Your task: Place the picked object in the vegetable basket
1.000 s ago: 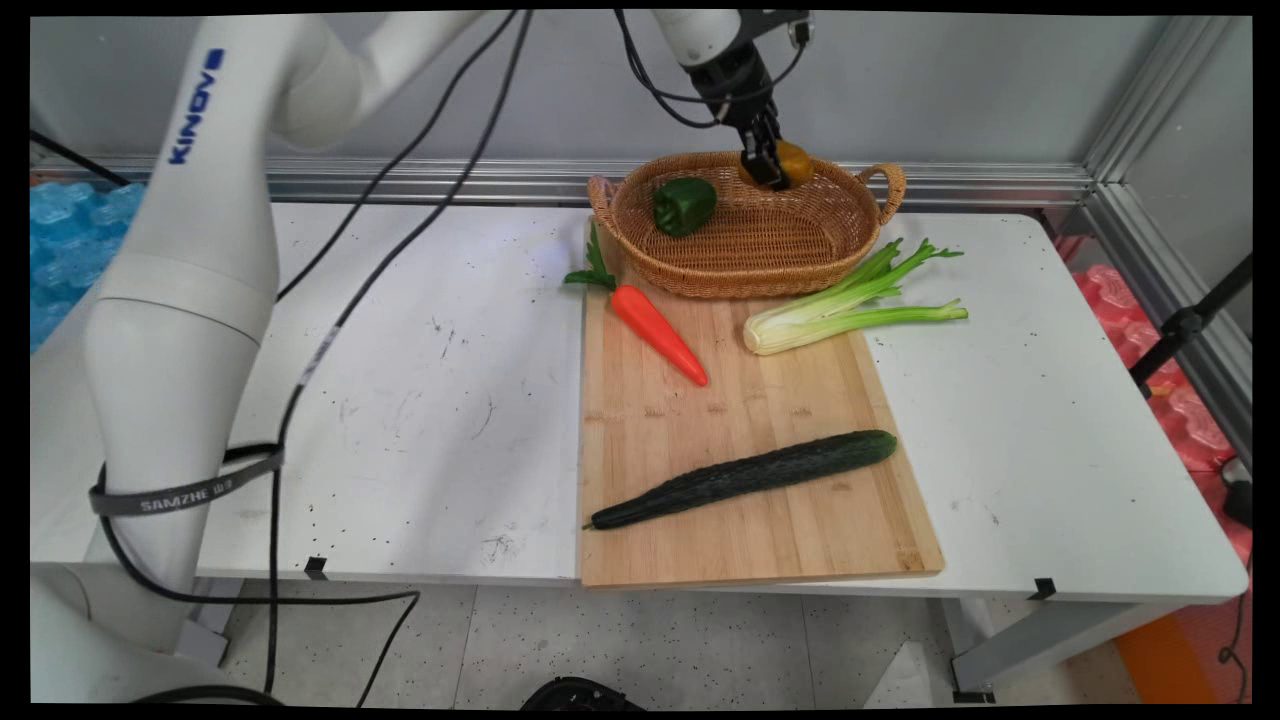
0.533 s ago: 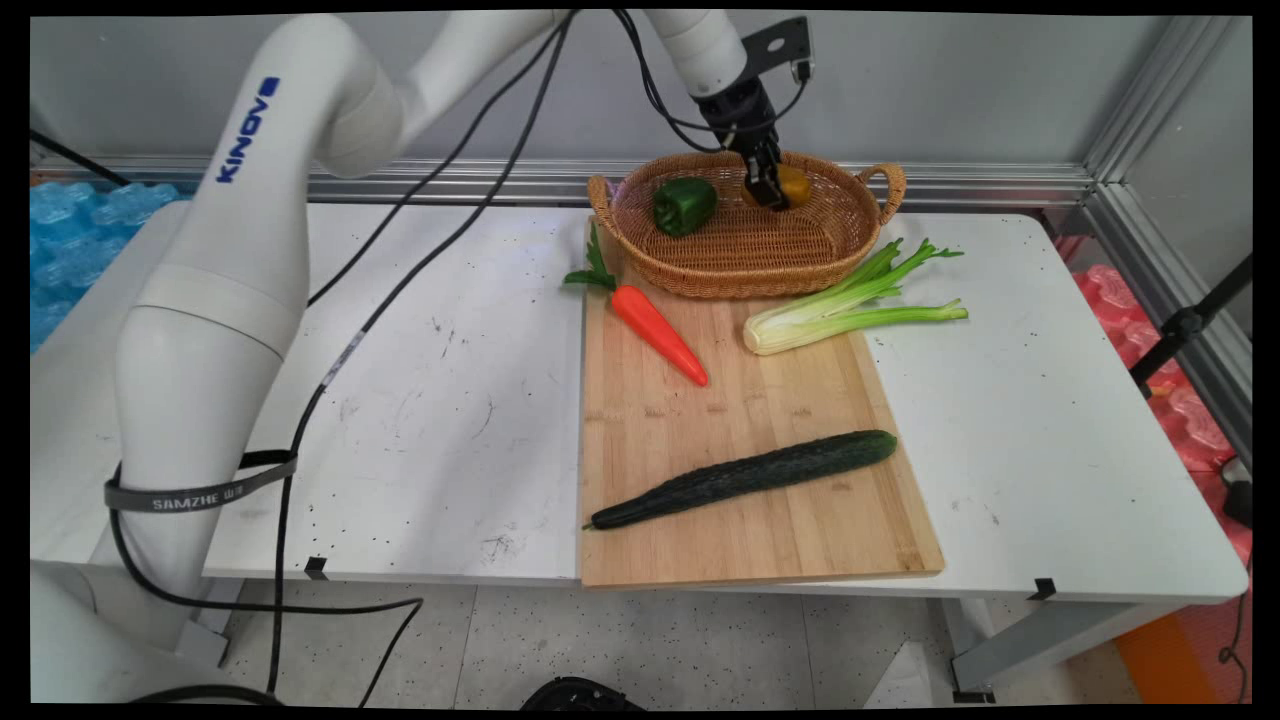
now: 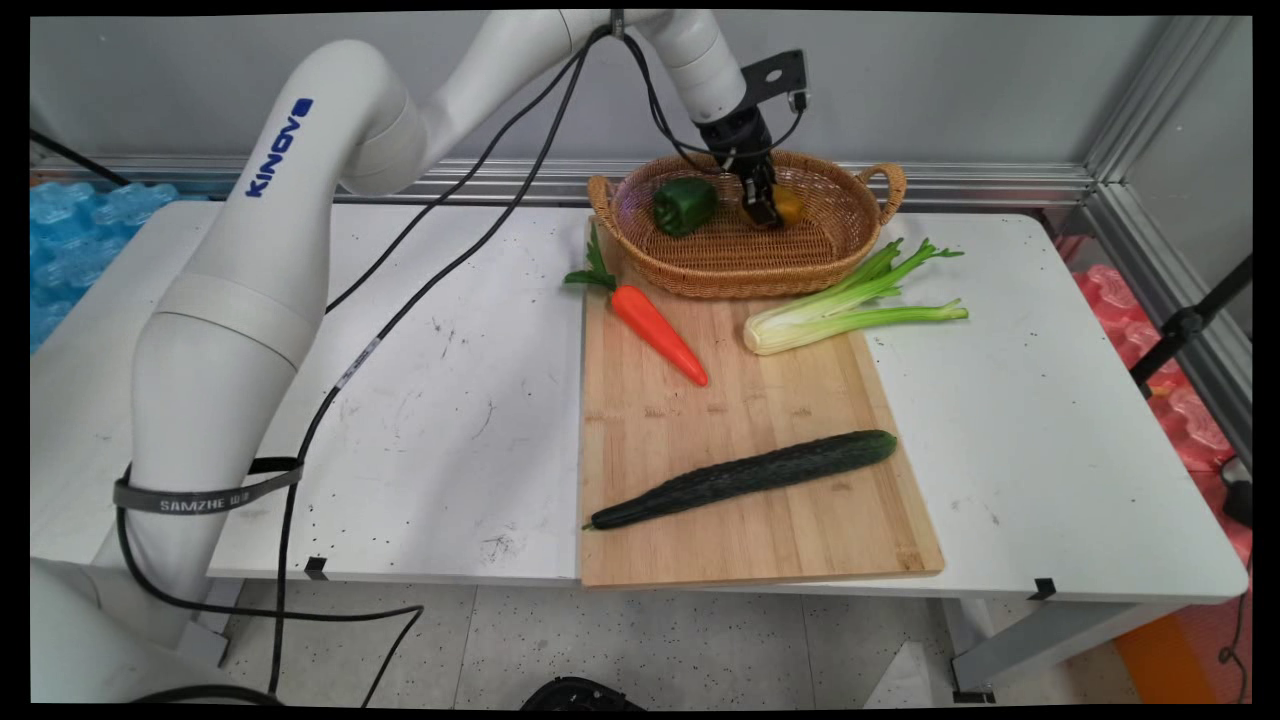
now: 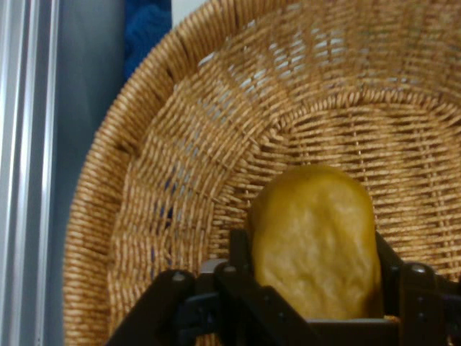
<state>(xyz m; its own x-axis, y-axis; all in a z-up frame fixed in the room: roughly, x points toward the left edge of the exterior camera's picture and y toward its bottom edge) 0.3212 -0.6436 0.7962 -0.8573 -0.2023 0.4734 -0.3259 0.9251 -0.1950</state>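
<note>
My black gripper reaches down into the wicker basket at the table's back and is shut on a yellow-brown potato. In the hand view the potato sits between the fingers down at the basket's woven floor. A green bell pepper lies in the basket's left half, a hand's width left of the gripper.
A wooden cutting board lies in front of the basket. On it are an orange carrot, a dark cucumber and the pale end of a celery stalk that reaches onto the white table.
The gripper has come down with the potato from above the basket's far rim into the basket, drifting slightly toward the near side.
</note>
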